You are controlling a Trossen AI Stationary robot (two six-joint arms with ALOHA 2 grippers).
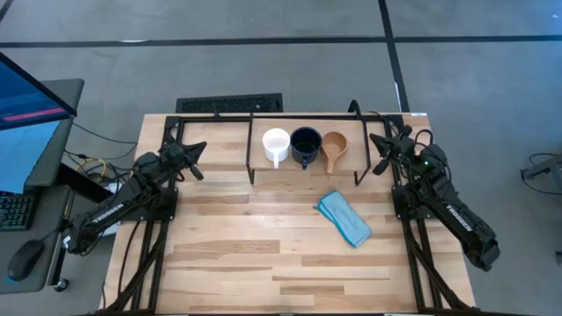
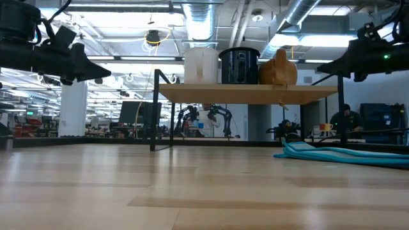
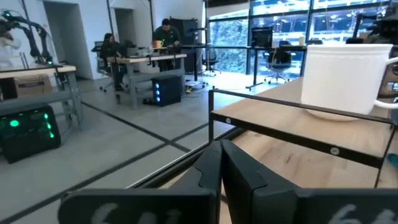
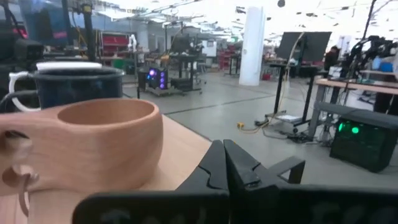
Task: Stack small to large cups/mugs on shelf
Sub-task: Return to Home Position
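Note:
Three mugs stand in a row on the light wood board of the black-bar shelf at the table's far side: a white mug on the left, a dark navy mug in the middle, a tan-brown mug on the right. They show too in the low view: white, navy, tan. My left gripper is shut and empty, left of the shelf. My right gripper is shut and empty, right of the shelf.
A light blue cloth lies folded on the tabletop, nearer than the shelf and toward the right. The shelf's thin black bars stand up around the board. A dark floor grate lies beyond the table's far edge.

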